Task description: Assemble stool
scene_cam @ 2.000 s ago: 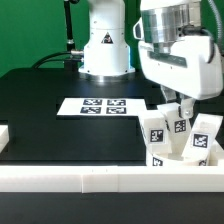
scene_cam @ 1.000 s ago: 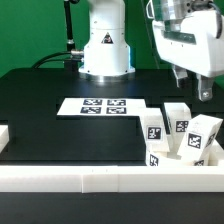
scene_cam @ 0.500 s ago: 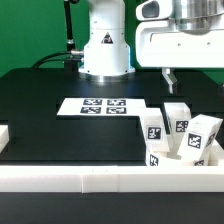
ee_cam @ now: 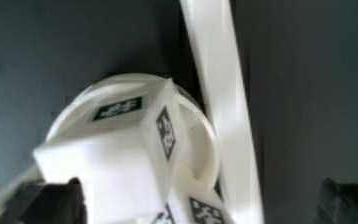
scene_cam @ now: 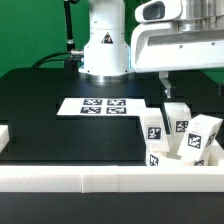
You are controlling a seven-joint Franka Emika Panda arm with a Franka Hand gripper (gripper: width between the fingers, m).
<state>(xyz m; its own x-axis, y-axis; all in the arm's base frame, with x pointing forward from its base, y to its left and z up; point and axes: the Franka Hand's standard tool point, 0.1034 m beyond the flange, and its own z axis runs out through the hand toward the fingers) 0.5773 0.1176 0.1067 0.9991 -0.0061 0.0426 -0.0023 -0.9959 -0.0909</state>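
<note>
Three tagged legs stand bunched at the exterior view's right, against the front border rail [scene_cam: 110, 178]: one leg [scene_cam: 153, 135] nearest the middle, a second [scene_cam: 177, 125] behind it, a third [scene_cam: 205, 136] tilted at the far right. Whether they touch one another cannot be told from here. The gripper [scene_cam: 190, 82] hangs above this cluster, well clear of it, jaws spread wide and holding nothing; one finger [scene_cam: 166, 82] shows below the wrist housing. The wrist view looks down on the bunched legs [ee_cam: 131, 140] with the rail [ee_cam: 220, 100] running just beside them, the fingertips dark at the frame's edge. A round white seat disc is visible at the base of the legs in both views. The marker board [scene_cam: 100, 106] lies flat on the black table [scene_cam: 50, 120], apart from the parts. Judgement: the step in hand is screwing a leg into the round seat, re-gripping it for another turn. Doing it well means returning to the same leg, aligning the open jaws across two flat opposite faces, descending straight so neither finger clips a neighbour or the rail, and closing only once the leg sits centred between the pads.
</note>
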